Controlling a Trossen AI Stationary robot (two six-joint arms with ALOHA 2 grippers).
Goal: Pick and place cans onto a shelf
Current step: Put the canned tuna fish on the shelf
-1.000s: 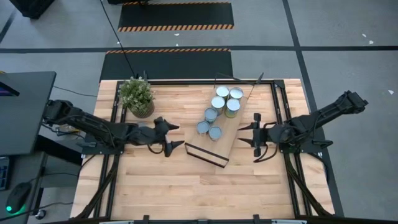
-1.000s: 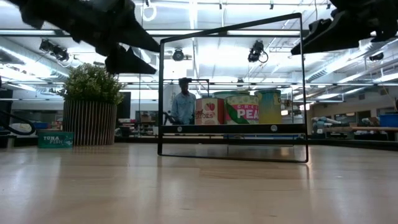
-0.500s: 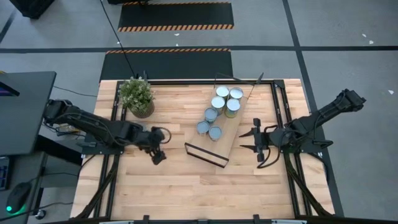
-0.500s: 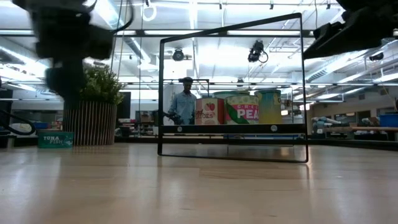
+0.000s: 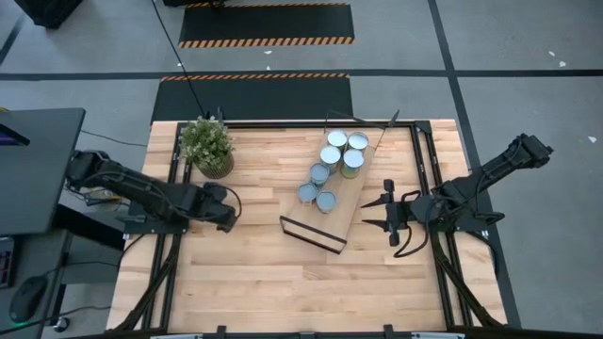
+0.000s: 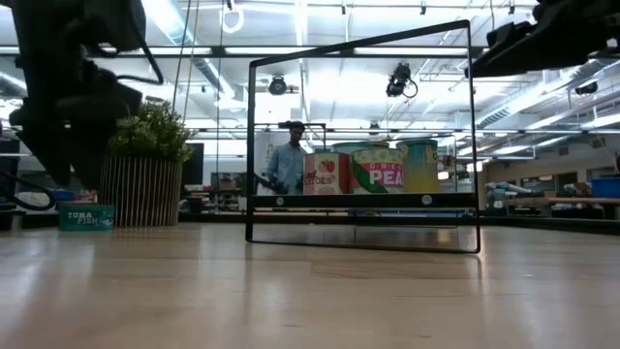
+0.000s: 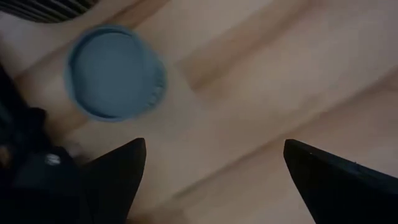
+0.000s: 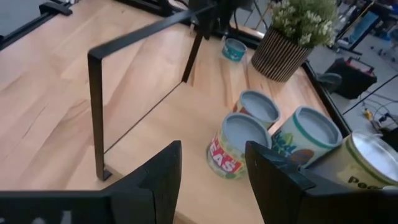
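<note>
While seven cans (image 5: 330, 172) are standing clustered on the shelf (image 5: 332, 215) at the table's middle, the left gripper (image 7: 214, 174) is hovering, fingers spread wide, above a blue-lidded tin (image 7: 115, 73) lying on the tabletop (image 5: 273, 273) near the potted plant (image 5: 208, 146). Right of the shelf, the right gripper (image 5: 381, 213) is hanging partly spread, pinching nothing.

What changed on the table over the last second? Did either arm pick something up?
The left gripper pulled back from near the shelf toward the table's left side and turned down over a small can beside the plant, jaws open, holding nothing. The right gripper drew back slightly, also holding nothing. The cans on the shelf and the plant stayed put.
</note>
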